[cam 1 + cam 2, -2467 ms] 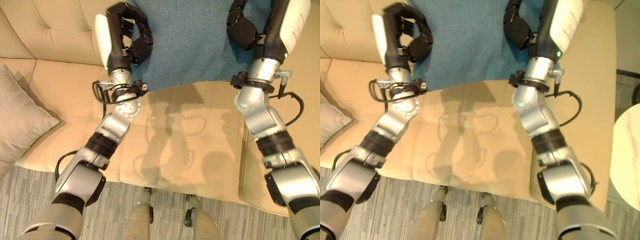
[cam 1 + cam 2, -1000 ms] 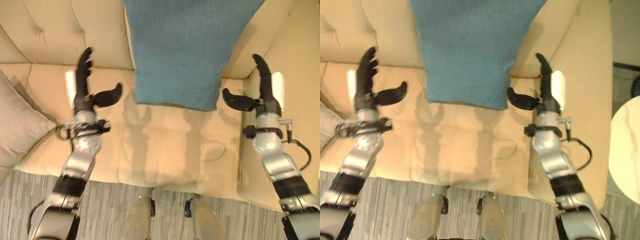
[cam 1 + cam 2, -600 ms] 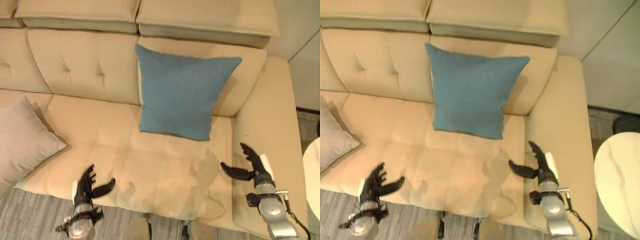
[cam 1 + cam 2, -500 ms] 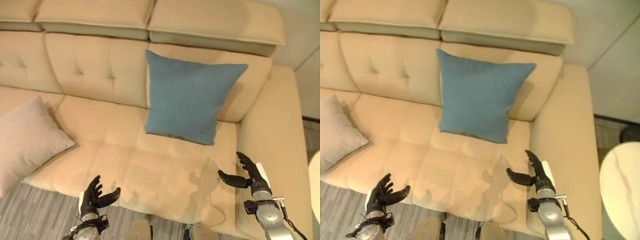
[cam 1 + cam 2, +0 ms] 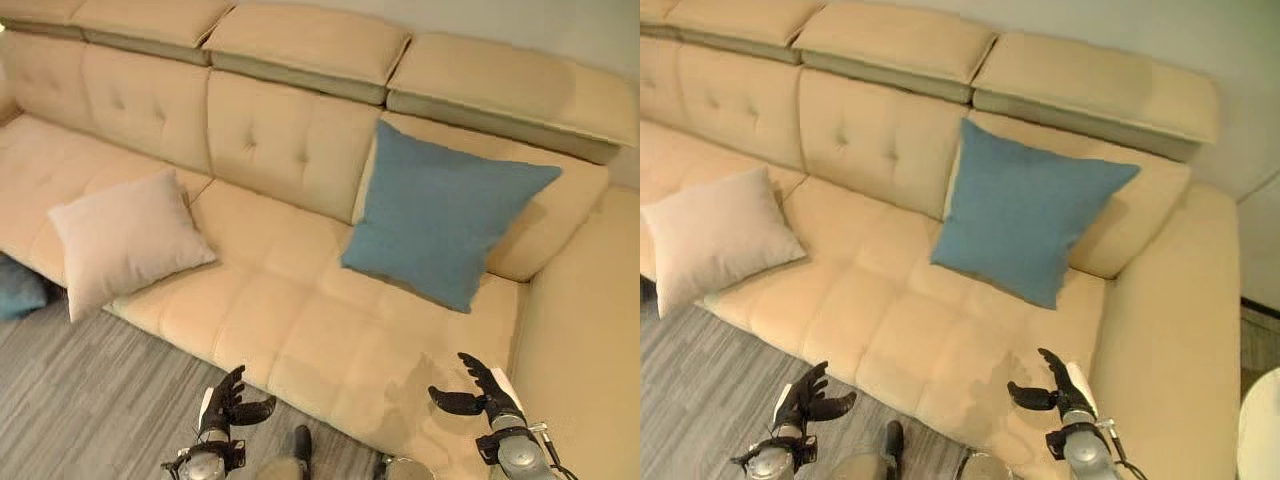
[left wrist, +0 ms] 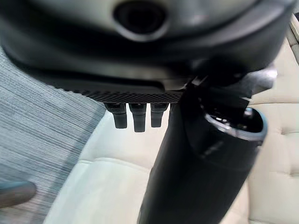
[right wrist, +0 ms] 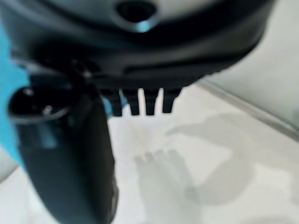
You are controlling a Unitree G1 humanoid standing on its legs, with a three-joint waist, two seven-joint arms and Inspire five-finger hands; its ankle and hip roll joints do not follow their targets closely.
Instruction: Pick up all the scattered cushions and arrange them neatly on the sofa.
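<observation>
Blue cushion [image 5: 440, 212] stands propped against the sofa [image 5: 300, 330] backrest, right end. Beige cushion [image 5: 125, 238] lies flat, overhanging the seat's front edge; a dark teal one [image 5: 18, 290] sits on the floor at far left. They look soft and light, likely to sag, so pinch opposite edges with both hands. Left hand [image 5: 232, 404] and right hand [image 5: 478, 388] hang low, fingers spread, empty. Grey carpet floor [image 5: 90, 400].

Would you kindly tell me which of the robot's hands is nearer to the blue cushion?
The right hand, below the blue cushion over the seat's front edge. The left hand hangs over the floor, further off to the cushion's left.
</observation>
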